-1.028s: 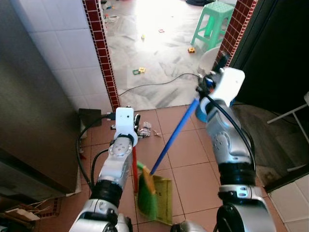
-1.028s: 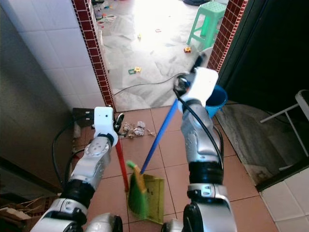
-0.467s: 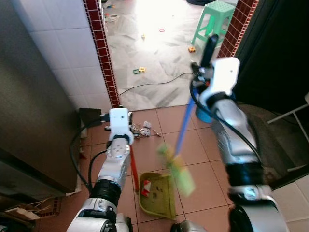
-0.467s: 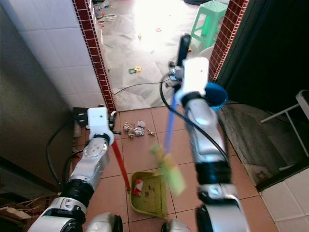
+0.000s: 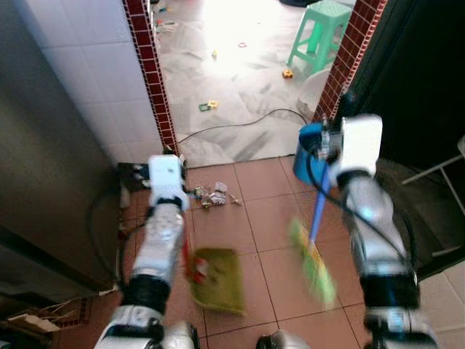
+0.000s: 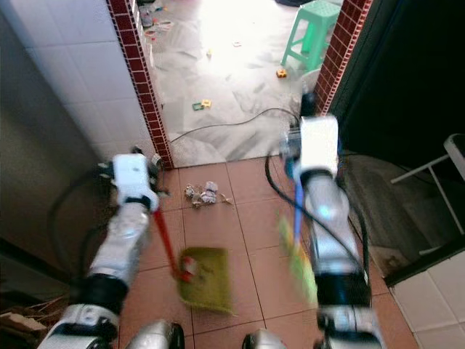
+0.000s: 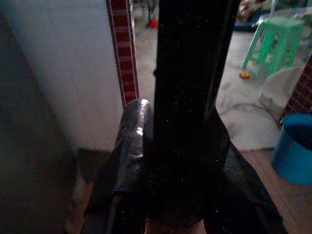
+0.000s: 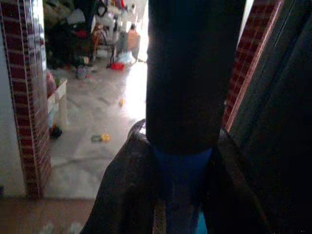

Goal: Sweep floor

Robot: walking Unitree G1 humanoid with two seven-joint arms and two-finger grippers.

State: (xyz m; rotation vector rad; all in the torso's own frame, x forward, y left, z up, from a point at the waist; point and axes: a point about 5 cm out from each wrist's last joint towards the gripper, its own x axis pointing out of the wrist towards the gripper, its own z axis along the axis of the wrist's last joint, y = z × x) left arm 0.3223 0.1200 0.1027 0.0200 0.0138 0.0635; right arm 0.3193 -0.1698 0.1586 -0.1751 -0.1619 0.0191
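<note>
The robot stands on terracotta floor tiles (image 5: pixel 265 218) before a doorway framed by red-brick-tiled pillars (image 5: pixel 149 80). Its right gripper (image 8: pixel 183 161) is closed around the blue handle of a broom (image 5: pixel 317 211): in the right wrist view the blue shaft sits clamped between the two black fingers (image 8: pixel 126 190), running away from the camera. In the head views the handle slants down from that gripper to the blurred green-and-yellow broom head (image 5: pixel 314 262), which sits just in front of the right arm, low over the tiles and off to the right of the dustpan.

The left gripper (image 7: pixel 170 195) is closed on the red handle (image 6: pixel 163 243) of a yellow-green plastic dustpan (image 5: pixel 216 280). The dark rod fills the gap between its fingers (image 7: pixel 129 151) in the left wrist view. The pan lies below and just ahead of the left arm, resting on the tiles, with a small red-and-white scrap (image 5: pixel 196 269) at its near left edge beside the handle's foot.

A small heap of crumpled paper litter (image 5: pixel 213 196) lies on the tiles beyond the dustpan, close to the left pillar's base and well apart from the broom head. A blue plastic bucket (image 5: pixel 309 145) stands by the right pillar, just behind the right gripper. Past the threshold, on the pale marble floor (image 5: pixel 232 80), are a black cable (image 5: pixel 240 123), scattered small toys (image 5: pixel 209 106) and a green plastic stool (image 5: pixel 320 33).
</note>
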